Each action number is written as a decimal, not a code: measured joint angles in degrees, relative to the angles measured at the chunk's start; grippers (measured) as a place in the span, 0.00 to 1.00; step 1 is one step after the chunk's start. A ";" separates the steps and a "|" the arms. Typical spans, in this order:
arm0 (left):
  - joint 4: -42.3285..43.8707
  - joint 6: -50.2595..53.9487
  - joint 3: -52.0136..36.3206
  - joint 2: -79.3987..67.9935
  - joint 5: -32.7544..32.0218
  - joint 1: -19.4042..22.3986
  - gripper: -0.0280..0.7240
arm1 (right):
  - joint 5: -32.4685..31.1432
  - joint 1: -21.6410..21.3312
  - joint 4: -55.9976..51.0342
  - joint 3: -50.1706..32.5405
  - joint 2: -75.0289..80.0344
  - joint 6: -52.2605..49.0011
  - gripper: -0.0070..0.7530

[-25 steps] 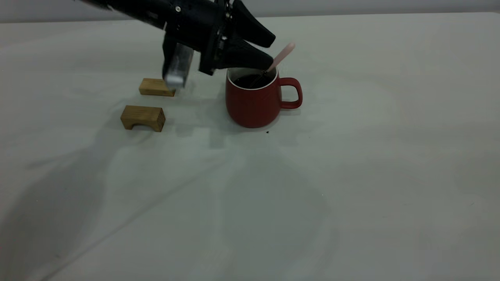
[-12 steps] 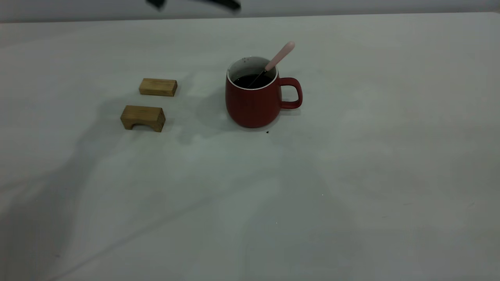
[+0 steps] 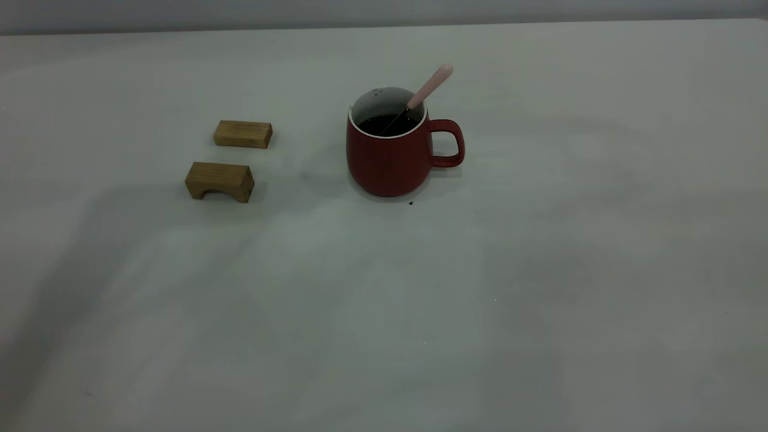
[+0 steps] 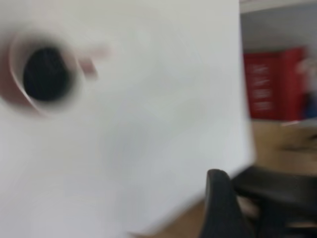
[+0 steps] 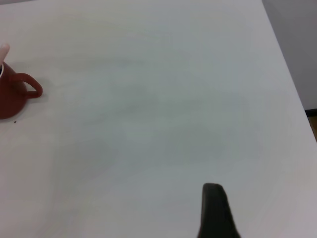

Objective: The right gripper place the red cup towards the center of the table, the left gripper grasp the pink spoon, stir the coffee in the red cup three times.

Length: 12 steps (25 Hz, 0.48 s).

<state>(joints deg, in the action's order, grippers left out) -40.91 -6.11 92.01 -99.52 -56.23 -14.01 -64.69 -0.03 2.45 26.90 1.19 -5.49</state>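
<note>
The red cup [image 3: 387,162] stands upright near the middle of the table [image 3: 540,240], its handle pointing right. Dark coffee [image 3: 387,124] fills it. The pink spoon [image 3: 429,87] leans on the rim above the handle, with its bowl down in the coffee; nothing holds it. Neither gripper shows in the exterior view. The left gripper [image 4: 220,208] is a dark blurred shape far from the cup [image 4: 15,94], near the table's edge. The right gripper [image 5: 214,210] hovers over bare table, well away from the cup [image 5: 10,96].
Two wooden blocks lie left of the cup: a flat one [image 3: 243,134] and an arched one [image 3: 219,180] nearer the front. A dark speck [image 3: 410,203] sits by the cup's base. Beyond the table edge the left wrist view shows a red object [image 4: 275,82].
The left arm, which was over the cup with the spoon beside its fingers, has lifted away and left the exterior view. The spoon stays leaning in the cup.
</note>
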 joint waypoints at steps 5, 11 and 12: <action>9.90 -15.23 -0.22 14.02 1.87 0.00 0.74 | 0.00 0.00 0.00 0.00 0.00 0.00 0.72; 22.62 -15.65 -6.60 30.22 -2.17 0.00 0.74 | 0.00 0.00 0.00 0.00 0.00 0.00 0.72; 24.97 -14.75 -8.70 33.20 -3.06 0.00 0.74 | 0.00 0.00 0.00 0.00 0.00 0.00 0.72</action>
<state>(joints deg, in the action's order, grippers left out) -15.94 -20.87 83.31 -66.32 -59.29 -14.01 -64.69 -0.03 2.45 26.90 1.19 -5.49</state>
